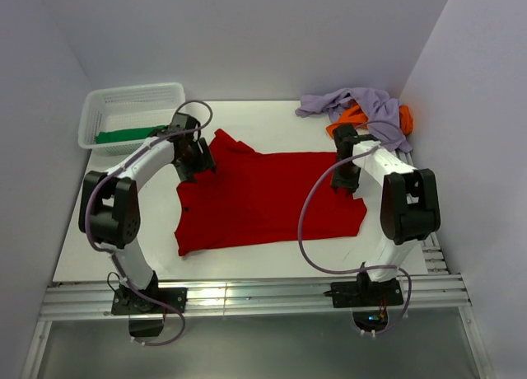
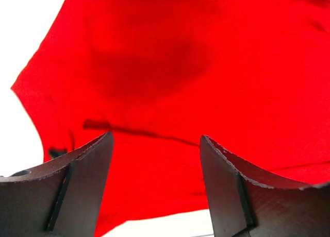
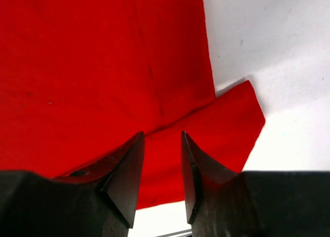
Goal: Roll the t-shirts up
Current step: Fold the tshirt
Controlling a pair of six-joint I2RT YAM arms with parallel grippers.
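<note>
The red t-shirt [image 1: 263, 199] lies spread flat in the middle of the tabletop [image 1: 272, 123], with the left pincer [image 2: 154, 136] spread wide above its far-left corner, the right pincer [image 3: 161, 134] narrowly parted above its right edge, and the lavender t-shirt [image 1: 366, 103] and orange t-shirt [image 1: 349, 120] heaped at the far right.

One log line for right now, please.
shirt: red t-shirt flat, unrolled | left tool: open above it, empty | right tool: narrowly open over its edge | basket: green t-shirt inside
</note>
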